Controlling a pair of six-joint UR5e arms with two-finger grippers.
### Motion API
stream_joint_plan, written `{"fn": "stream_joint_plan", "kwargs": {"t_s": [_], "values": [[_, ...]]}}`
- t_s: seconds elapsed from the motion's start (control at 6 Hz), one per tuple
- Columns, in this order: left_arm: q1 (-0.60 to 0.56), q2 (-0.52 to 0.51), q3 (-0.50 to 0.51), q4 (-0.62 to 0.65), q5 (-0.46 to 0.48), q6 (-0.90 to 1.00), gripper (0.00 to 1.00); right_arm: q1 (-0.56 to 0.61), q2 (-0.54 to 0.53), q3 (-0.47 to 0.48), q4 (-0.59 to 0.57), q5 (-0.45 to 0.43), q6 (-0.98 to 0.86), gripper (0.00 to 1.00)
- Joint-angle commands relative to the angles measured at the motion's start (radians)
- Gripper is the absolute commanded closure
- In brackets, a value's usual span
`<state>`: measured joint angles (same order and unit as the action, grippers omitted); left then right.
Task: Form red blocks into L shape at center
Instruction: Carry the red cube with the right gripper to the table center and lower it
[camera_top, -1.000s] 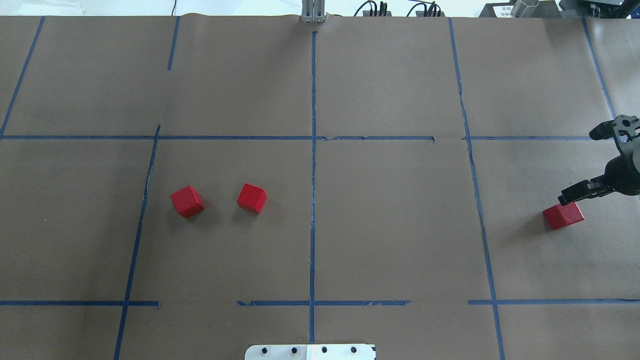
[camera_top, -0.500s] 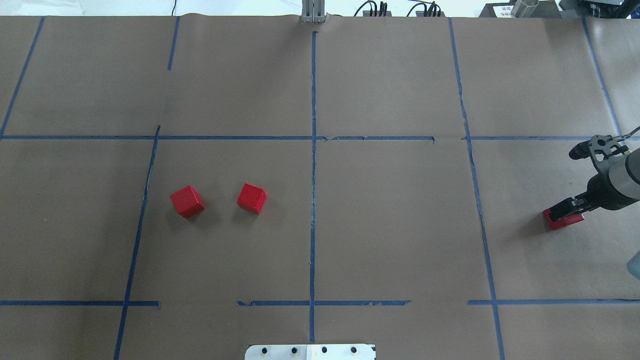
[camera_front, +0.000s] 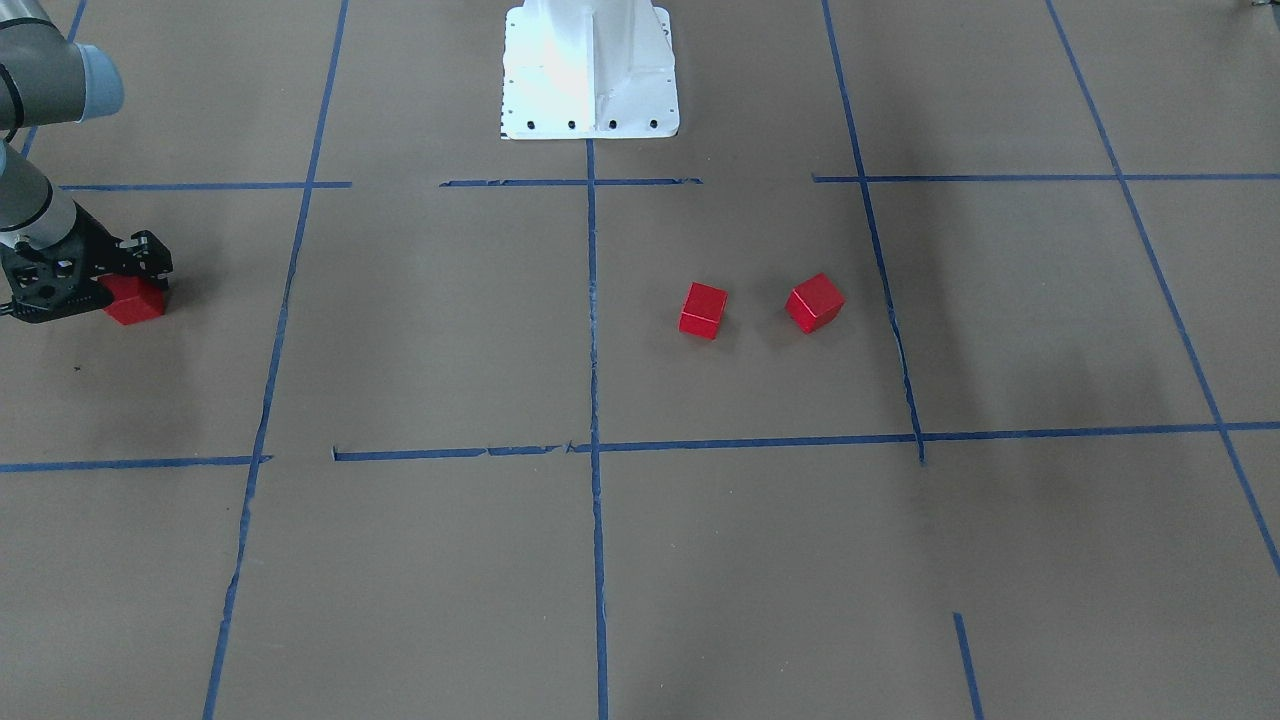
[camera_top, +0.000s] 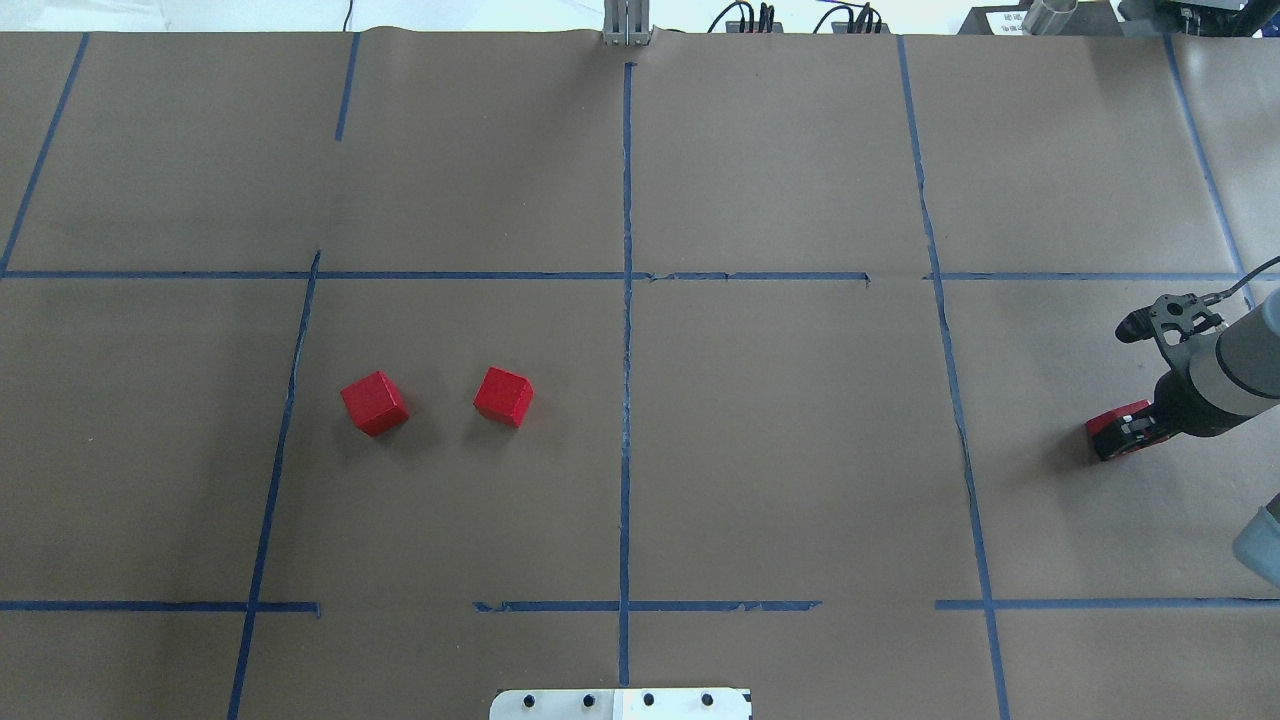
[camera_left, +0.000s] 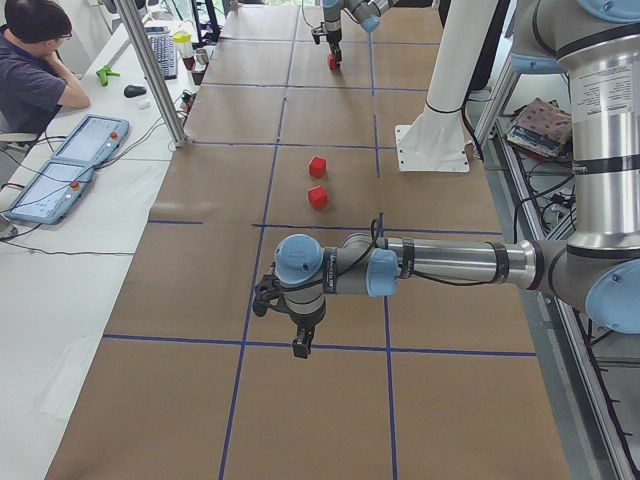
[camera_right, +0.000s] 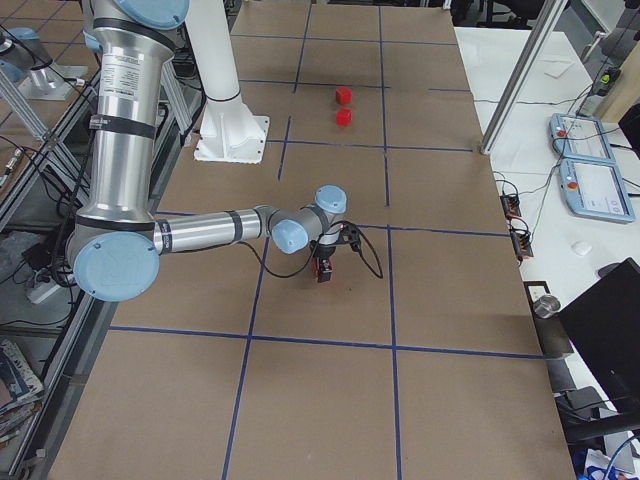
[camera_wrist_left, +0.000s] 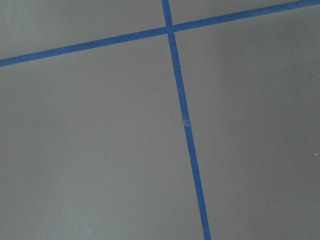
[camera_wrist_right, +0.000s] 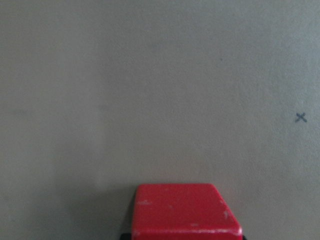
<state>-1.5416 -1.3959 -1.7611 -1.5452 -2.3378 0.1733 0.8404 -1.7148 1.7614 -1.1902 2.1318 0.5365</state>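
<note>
The paper (camera_top: 780, 450) under both pairs of jaws is brown and matt, lightly creased. The tape (camera_top: 626, 400) on it is blue, thin, and torn and wrinkled in spots. The block (camera_wrist_right: 185, 210) at the right jaws is matt red with pale scuffs on top. The far blocks (camera_top: 374, 403) (camera_top: 503, 396), well away from those jaws, look smooth and evenly matt. The right gripper (camera_front: 120, 288) is matt black. The right arm (camera_right: 200, 232) is satin silver metal with pale blue plastic caps. The base (camera_front: 590, 70) is glossy white painted metal.

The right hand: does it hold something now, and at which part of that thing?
The right hand straddles one red block, fingers beside two opposite side faces. The block rests on the paper; whether the grip is firm cannot be told.
</note>
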Motion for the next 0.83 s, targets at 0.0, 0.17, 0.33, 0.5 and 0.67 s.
{"fn": "stream_joint_plan", "kwargs": {"t_s": [0.0,0.17,0.33,0.5,0.67], "values": [[0.0,0.0,0.0,-0.001,-0.002,0.0,0.0,-0.001,0.004,0.047,-0.009,0.005,0.002,0.94],[0.0,0.0,0.0,-0.001,0.0,0.0,0.0,-0.001,0.045,0.126,-0.078,0.004,0.017,0.97],[0.0,0.0,-0.001,-0.001,-0.002,0.0,0.0,-0.001,0.137,0.182,-0.212,0.0,0.08,0.96],[0.0,0.0,-0.001,-0.001,-0.002,0.0,0.0,-0.029,0.294,0.187,-0.333,-0.001,0.215,0.95],[0.0,0.0,-0.001,-0.001,-0.002,0.0,0.0,-0.111,0.442,0.175,-0.423,-0.009,0.344,0.95]]}}
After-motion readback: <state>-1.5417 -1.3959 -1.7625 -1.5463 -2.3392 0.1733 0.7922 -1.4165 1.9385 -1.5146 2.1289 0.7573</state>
